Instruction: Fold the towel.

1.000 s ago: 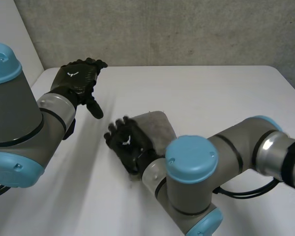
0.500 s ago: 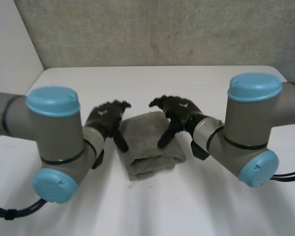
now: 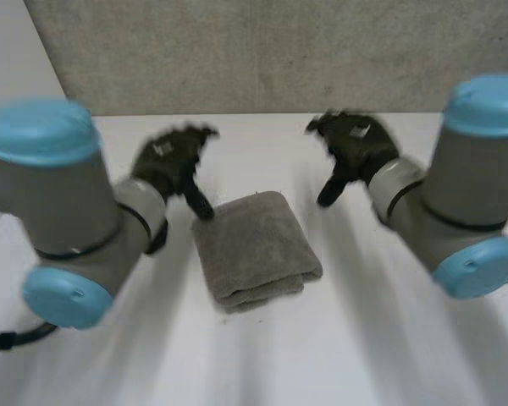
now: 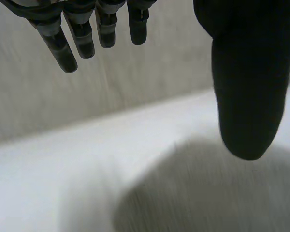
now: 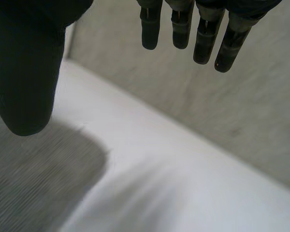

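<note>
We find the towel (image 3: 256, 249) in the middle of the white surface (image 3: 262, 364), lying as a compact rectangular bundle. Its stacked layers show at the six o'clock end, so we judge the folding done or nearly so. Neither hand holds it. The left hand (image 3: 171, 161) hovers between ten and eleven o'clock of the towel, and its thumb hangs down just beside the corner there. The right hand (image 3: 356, 144) hovers between one and two o'clock, apart from the cloth. Both are spread, with fingers (image 5: 181, 29) straight and relaxed, thumb held wide and nothing between them. We read this as leaving the bundle to lie by itself.

The towel is grey terry, thick, nubbly and soft-edged, with rounded corners. The surface is smooth and matte. The hands are black and hard.
</note>
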Action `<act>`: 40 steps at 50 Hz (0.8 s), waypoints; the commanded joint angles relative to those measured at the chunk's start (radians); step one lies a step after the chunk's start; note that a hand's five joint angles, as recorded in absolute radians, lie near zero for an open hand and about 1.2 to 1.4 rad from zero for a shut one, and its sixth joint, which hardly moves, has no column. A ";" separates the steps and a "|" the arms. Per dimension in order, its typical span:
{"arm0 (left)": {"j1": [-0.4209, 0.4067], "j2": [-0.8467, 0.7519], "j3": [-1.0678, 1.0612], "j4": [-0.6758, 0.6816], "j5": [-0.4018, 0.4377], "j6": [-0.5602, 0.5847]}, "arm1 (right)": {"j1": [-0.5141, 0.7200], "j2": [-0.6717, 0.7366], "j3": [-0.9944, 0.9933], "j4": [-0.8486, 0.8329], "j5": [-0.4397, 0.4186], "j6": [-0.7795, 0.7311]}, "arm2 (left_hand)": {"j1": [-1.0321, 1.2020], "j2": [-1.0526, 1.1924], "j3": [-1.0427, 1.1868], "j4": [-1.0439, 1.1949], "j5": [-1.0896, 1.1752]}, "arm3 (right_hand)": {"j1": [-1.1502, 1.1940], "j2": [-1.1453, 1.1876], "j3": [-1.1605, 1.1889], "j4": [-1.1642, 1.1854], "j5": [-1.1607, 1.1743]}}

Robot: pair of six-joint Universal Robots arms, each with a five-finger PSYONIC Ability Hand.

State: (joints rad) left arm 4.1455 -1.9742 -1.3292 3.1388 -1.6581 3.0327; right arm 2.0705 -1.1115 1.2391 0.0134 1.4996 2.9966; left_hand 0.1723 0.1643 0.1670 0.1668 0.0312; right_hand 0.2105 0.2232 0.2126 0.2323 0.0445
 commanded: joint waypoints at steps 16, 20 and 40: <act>0.185 0.291 0.047 -0.261 0.037 -0.006 | -0.124 -0.297 0.082 -0.018 0.120 -0.018 | 0.002 0.010 0.008 0.008 -0.031 | -0.036 -0.049 -0.038 -0.058 -0.045; 0.185 0.291 0.016 -0.226 0.037 -0.006 | -0.112 -0.297 0.100 -0.044 0.117 -0.018 | 0.002 0.010 0.008 0.008 -0.031 | -0.036 -0.049 -0.038 -0.058 -0.045; 0.182 0.294 -0.021 -0.169 0.037 -0.003 | -0.109 -0.297 0.137 -0.070 0.084 -0.021 | 0.002 0.010 0.008 0.008 -0.031 | -0.036 -0.049 -0.038 -0.058 -0.045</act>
State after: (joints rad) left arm 4.3284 -1.6798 -1.3498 2.9729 -1.6214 3.0287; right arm 1.9624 -1.4031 1.3687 -0.0564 1.5939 2.9761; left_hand 0.1723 0.1634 0.1649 0.1668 0.0312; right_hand 0.2105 0.2232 0.2126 0.2323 0.0443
